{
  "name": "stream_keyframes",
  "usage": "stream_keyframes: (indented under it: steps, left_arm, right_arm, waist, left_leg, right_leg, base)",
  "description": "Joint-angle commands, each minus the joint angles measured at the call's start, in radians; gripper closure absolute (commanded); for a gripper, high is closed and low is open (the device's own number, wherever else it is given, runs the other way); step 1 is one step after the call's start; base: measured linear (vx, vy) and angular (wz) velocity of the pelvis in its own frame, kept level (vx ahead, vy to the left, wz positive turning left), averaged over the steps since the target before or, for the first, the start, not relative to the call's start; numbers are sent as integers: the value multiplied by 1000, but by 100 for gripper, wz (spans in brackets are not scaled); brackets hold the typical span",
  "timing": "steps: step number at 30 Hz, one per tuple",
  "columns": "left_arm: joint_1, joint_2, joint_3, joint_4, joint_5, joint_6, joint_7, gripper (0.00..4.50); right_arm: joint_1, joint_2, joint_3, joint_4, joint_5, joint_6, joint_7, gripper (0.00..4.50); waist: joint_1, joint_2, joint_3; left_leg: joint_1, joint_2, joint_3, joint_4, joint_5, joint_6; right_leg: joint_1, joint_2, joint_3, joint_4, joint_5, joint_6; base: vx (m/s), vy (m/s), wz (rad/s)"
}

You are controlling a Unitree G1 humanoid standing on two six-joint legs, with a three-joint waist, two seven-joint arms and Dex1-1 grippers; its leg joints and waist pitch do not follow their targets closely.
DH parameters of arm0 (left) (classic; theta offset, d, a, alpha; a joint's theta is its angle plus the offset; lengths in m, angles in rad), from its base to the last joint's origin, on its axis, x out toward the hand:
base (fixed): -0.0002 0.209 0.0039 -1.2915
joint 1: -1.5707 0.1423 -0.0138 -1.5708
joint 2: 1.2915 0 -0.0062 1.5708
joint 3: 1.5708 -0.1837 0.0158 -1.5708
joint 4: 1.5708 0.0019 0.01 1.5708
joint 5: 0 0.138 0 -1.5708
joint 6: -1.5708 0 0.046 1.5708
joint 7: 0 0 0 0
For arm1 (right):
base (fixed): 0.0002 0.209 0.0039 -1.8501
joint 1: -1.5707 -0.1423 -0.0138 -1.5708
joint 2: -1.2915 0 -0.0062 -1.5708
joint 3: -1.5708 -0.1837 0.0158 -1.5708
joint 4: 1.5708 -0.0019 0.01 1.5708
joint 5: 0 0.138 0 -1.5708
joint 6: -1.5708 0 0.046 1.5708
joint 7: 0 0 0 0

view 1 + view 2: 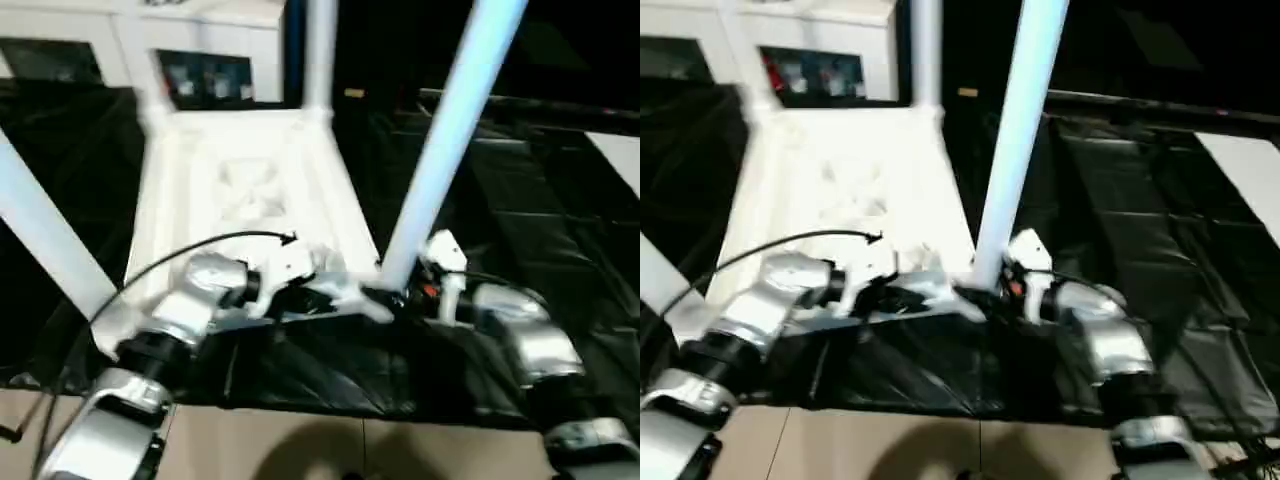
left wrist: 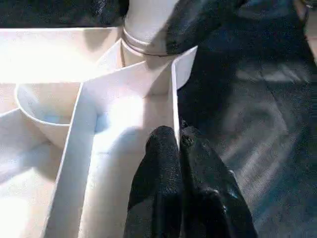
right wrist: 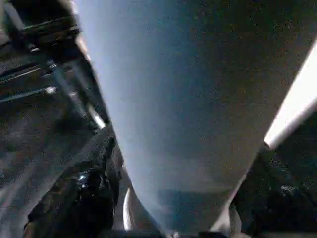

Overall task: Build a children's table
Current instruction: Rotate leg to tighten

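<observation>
An all-white plastic children's table point(image 1: 245, 190) lies upside down on black plastic sheeting point(image 1: 520, 210), its ribbed underside facing up and long tapered white tube legs rising from its round corner sockets. The near right leg point(image 1: 440, 150) stands in its socket directly between the black fingers of the right gripper point(image 1: 400, 297); in the right wrist view the pale tube point(image 3: 198, 109) runs up the gap, with one finger point(image 3: 79, 193) on either side of its base. Those fingers stand spread about the leg, but whether they press on it or merely flank it cannot be told. Just beside that gripper, along the near edge of the tabletop, sits the left gripper point(image 1: 290, 300), its two fingers point(image 2: 163, 188) pinched together with a thin upright white rib of the tabletop point(image 2: 174, 109) caught between the tips. Ahead of the left fingertips lies the corner socket with the leg's flared foot point(image 2: 146, 29) seated in it, and a black finger of the right gripper point(image 2: 198, 22) touches that foot. To the left gripper's outer side another white leg point(image 1: 45, 240) slants away from the near left corner; beyond both grippers, at the table's far end, a further leg point(image 1: 320, 50) stands upright. Silver forearms point(image 1: 530, 345) reach in from the near side, above a strip of pale floor point(image 1: 300, 450).
</observation>
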Motion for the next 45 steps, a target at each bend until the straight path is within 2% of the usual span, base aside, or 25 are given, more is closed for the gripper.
stream_keyframes:
  steps: [1, 6, 11, 16, 17, 19, 20, 24, 27, 28, 30, 31, 32, 33, 34, 35, 36, 37, 38, 39, 40, 41, 42, 43, 45]
  left_arm:
    - [-4, 3, -46, 31, 18, -2, -24, 450]
    - [-23, 35, -45, 56, 11, -26, -72, 450]
    - [-45, 40, -38, 92, 11, -38, -77, 450]
    - [-35, 15, -26, 83, 5, 1, -34, 450]
    - [-28, 9, -24, 72, 5, 15, -18, 450]
    - [-15, -7, -19, 49, 5, 44, 21, 450]
    - [-6, -20, -16, 38, 3, 62, 46, 450]
    - [18, -73, -13, 20, 9, 106, 128, 450]
    - [27, -141, -10, 19, 15, 146, 216, 450]
    - [25, -170, -10, 20, 15, 157, 244, 450]
    - [21, -203, -11, 23, 16, 170, 276, 450]
    - [16, -215, -11, 29, 17, 170, 287, 450]
    - [12, -224, -11, 33, 17, 169, 296, 450]
    - [12, -224, -11, 33, 17, 169, 296, 450]
    - [6, -228, -18, 38, 25, 166, 306, 450]
    - [1, -228, -27, 43, 37, 157, 313, 450]
    - [0, -226, -29, 44, 41, 155, 315, 450]
    - [-1, -222, -32, 43, 48, 152, 317, 450]
    - [2, -211, -32, 40, 52, 143, 314, 450]
    - [4, -205, -30, 36, 54, 145, 316, 450]
    - [6, -200, -27, 34, 56, 145, 316, 450]
    - [7, -198, -26, 33, 56, 143, 316, 450]
    - [8, -192, -24, 33, 59, 140, 317, 450]
    - [11, -181, -20, 35, 63, 133, 318, 450]
    - [13, -172, -17, 35, 64, 126, 317, 450]
  right_arm:
    - [20, -10, 61, -10, 3, 30, 81, 140]
    - [14, -48, 94, -20, -2, 41, 180, 140]
    - [22, -47, 115, -29, -8, 48, 201, 187]
    - [56, -7, 98, -47, 10, 85, 133, 226]
    - [63, 6, 86, -44, 9, 89, 95, 233]
    - [73, 31, 63, -34, 0, 89, 15, 238]
    - [74, 50, 47, -15, -18, 76, -52, 240]
    - [60, 120, 5, 61, -64, 40, -273, 246]
    - [39, 204, -47, 115, -60, 57, -463, 254]
    - [27, 238, -64, 135, -55, 58, -527, 254]
    - [9, 281, -79, 159, -55, 52, -602, 254]
    - [-2, 296, -76, 170, -63, 53, -628, 254]
    - [-12, 309, -74, 178, -70, 55, -649, 254]
    - [-12, 309, -74, 178, -70, 55, -649, 254]
    - [-22, 326, -69, 181, -74, 43, -660, 254]
    - [-30, 334, -52, 178, -93, 18, -663, 254]
    - [-31, 334, -46, 175, -100, 9, -662, 254]
    - [-34, 334, -43, 175, -111, -12, -670, 185]
    - [-34, 328, -64, 175, -94, -30, -657, 185]
    - [-33, 321, -73, 177, -91, -37, -655, 185]
    - [-31, 310, -79, 175, -90, -40, -651, 179]
    - [-29, 306, -80, 172, -91, -40, -647, 166]
    - [-22, 291, -81, 162, -91, -39, -636, 150]
    - [-6, 259, -81, 137, -91, -38, -613, 142]
    - [10, 227, -81, 111, -94, -42, -595, 126]
  waist:
    - [0, 5, -53]
    - [2, 5, -51]
    - [3, 3, -52]
    - [7, 3, -52]
    - [7, 7, -50]
    - [6, 7, -47]
    - [4, 7, -43]
    - [-13, 5, -39]
    - [-36, 6, -37]
    - [-40, 7, -37]
    - [-53, 16, -31]
    - [-65, 18, -29]
    - [-75, 21, -29]
    - [-78, 26, -26]
    - [-92, 34, -22]
    - [-102, 45, -19]
    - [-105, 49, -16]
    - [-104, 47, -15]
    - [-96, 47, -11]
    - [-101, 37, -9]
    - [-104, 35, -11]
    - [-111, 37, -9]
    - [-110, 35, -11]
    - [-105, 35, -17]
    - [-91, 36, -21]
  left_leg:
    - [-17, 25, 9, -59, -92, 136]
    - [-18, 26, 6, -62, -129, 104]
    - [-22, 23, 6, -60, -120, 90]
    - [-23, 23, 6, -60, -114, 87]
    - [-23, 24, 5, -62, -122, 80]
    - [-22, 24, 4, -64, -157, 65]
    - [-15, 24, 4, -66, -198, 52]
    - [-21, 19, -6, -69, -270, 22]
    - [-22, 13, -20, -71, -326, 15]
    - [-22, 12, -22, -71, -334, 17]
    - [-6, 14, -27, -70, -405, 15]
    - [-1, 13, -32, -70, -451, 22]
    - [-9, 14, -39, -74, -474, 24]
    - [-6, 16, -42, -77, -496, 23]
    - [9, 23, -49, -81, -562, 22]
    - [4, 34, -60, -95, -615, 18]
    - [-3, 43, -65, -106, -649, 15]
    - [-17, 59, -71, -125, -707, 10]
    - [0, 53, -61, -125, -724, 4]
    - [15, 37, -54, -109, -709, 6]
    - [42, 6, -43, -70, -615, 8]
    - [38, 5, -44, -63, -581, 15]
    - [29, 8, -48, -66, -574, 17]
    - [9, 17, -54, -78, -553, 27]
    - [2, 19, -54, -84, -499, 23]
  right_leg:
    - [64, -55, 56, -55, -168, -266]
    - [65, -56, 56, -60, -228, -243]
    - [67, -56, 56, -59, -233, -231]
    - [68, -56, 56, -58, -233, -228]
    - [66, -57, 56, -60, -245, -225]
    - [64, -57, 55, -68, -304, -205]
    - [56, -56, 53, -77, -371, -188]
    - [53, -56, 45, -94, -551, -106]
    - [54, -58, 23, -120, -670, -34]
    - [53, -57, 19, -124, -669, -30]
    - [41, -56, 2, -140, -681, -31]
    - [45, -54, -17, -152, -684, -21]
    - [58, -57, -31, -158, -685, -2]
    - [59, -59, -40, -165, -688, 5]
    - [62, -58, -63, -176, -661, 12]
    - [79, -62, -71, -166, -605, 5]
    - [89, -61, -70, -154, -569, -1]
    - [107, -61, -58, -120, -501, -12]
    - [87, -64, -42, -123, -505, -31]
    - [66, -68, -46, -146, -575, -24]
    - [39, -86, -65, -193, -711, -6]
    - [50, -85, -93, -209, -751, 29]
    - [61, -83, -100, -206, -739, 45]
    - [84, -87, -91, -183, -680, 50]
    - [80, -99, -67, -172, -641, 18]
  base:
    - [0, 0, 0]
    - [0, 0, 0]
    - [0, 0, 0]
    - [0, 0, 0]
    - [0, 0, 0]
    - [0, 0, 0]
    - [0, 0, 0]
    - [-27, 3, -2]
    - [-54, 12, -10]
    - [-51, 21, -13]
    - [0, 0, 0]
    - [0, 0, 0]
    - [0, 0, 0]
    - [0, 0, 0]
    - [0, 0, 0]
    - [0, 0, 0]
    - [0, 0, 0]
    - [0, 0, 0]
    - [0, 0, 0]
    - [0, 0, 0]
    - [0, 0, 0]
    - [0, 0, 0]
    - [51, 13, 0]
    - [51, 13, 0]
    - [29, -4, 4]
